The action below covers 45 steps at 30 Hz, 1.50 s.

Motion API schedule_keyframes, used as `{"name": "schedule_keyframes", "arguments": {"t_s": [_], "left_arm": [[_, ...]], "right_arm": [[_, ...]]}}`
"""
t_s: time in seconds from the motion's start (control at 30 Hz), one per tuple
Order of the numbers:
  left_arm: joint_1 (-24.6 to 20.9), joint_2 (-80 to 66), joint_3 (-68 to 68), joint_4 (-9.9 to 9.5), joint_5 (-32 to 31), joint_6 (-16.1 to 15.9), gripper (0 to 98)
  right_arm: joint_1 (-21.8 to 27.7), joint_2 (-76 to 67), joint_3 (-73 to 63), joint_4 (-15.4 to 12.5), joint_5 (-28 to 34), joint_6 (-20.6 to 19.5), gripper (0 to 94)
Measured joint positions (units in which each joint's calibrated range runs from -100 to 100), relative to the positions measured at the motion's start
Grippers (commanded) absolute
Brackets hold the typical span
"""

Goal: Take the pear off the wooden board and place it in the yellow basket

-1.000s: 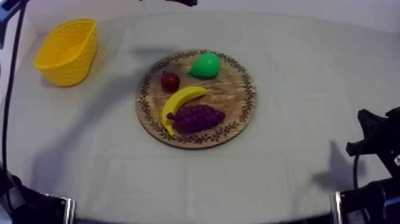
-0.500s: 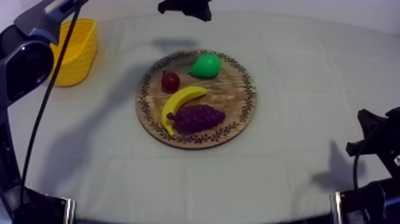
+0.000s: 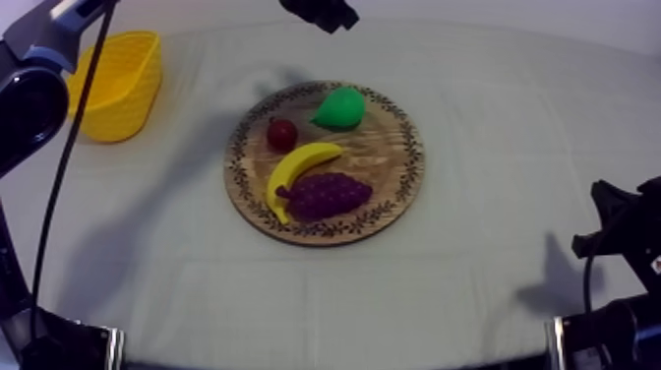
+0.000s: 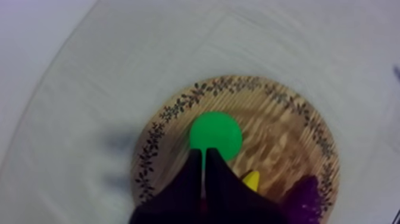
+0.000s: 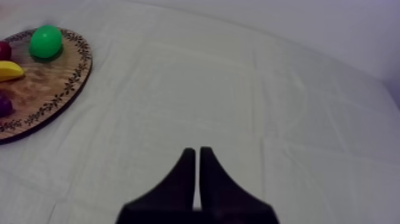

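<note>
I am hovering my closed, empty left gripper (image 4: 204,154) above the pear (image 4: 215,132), and lowering it unopened is risking knocking the pear away.

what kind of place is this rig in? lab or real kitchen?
Most likely a lab test bench, not a kitchen: a table under grey-white cloth, toy fruit (pear, banana, grapes) staged on a wooden board, a yellow basket nearby, and the left gripper above the pear.

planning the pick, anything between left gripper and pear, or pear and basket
Nothing visible. The left gripper, shut, points at the pear with open air between; only bare cloth lies between board and basket.
</note>
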Motion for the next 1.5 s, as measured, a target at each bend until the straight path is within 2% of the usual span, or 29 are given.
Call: {"name": "schedule_keyframes", "arguments": {"t_s": [0.17, 0.27, 0.37, 0.47, 0.6, 0.77, 1.03, 1.2, 1.5], "left_arm": [[-0.10, -1.51, 1.86, -1.05, 1.69, -10.19, 3.1], [-0.17, -2.42, 1.86, -1.32, 1.78, -14.75, 5.2], [-0.24, -2.97, 2.10, -1.58, 1.87, -17.99, 11.5], [-0.43, -3.56, 2.56, -1.53, 1.92, -19.83, 21.5], [-0.77, -3.95, 3.27, -1.18, 2.45, -19.68, 37.1], [-1.13, -4.18, 3.66, -1.01, 4.48, -16.71, 56.0], [-0.92, -4.21, 4.30, -1.00, 7.48, -13.12, 76.4], [-0.31, -3.51, 4.32, -1.11, 8.53, -11.68, 82.4], [0.37, 1.17, 1.83, -0.99, 8.92, -10.77, 85.4]], "right_arm": [[0.00, 0.00, 0.00, 0.00, 0.00, 0.04, 0.4], [0.00, 0.00, 0.00, 0.00, 0.00, 0.04, 0.4], [0.00, 0.00, 0.00, 0.00, 0.00, 0.01, 0.4], [0.00, 0.00, 0.00, 0.00, 0.00, 0.01, 0.4], [0.00, 0.00, 0.00, 0.00, 0.00, 0.01, 0.4], [0.00, 0.00, 0.00, 0.00, 0.00, -0.02, 0.4], [0.00, 0.00, 0.00, 0.00, 0.00, 0.00, 0.4], [0.00, 0.00, 0.00, 0.00, 0.00, 0.03, 0.4], [0.00, 0.00, 0.00, 0.00, 0.00, 0.01, 0.4]]}}
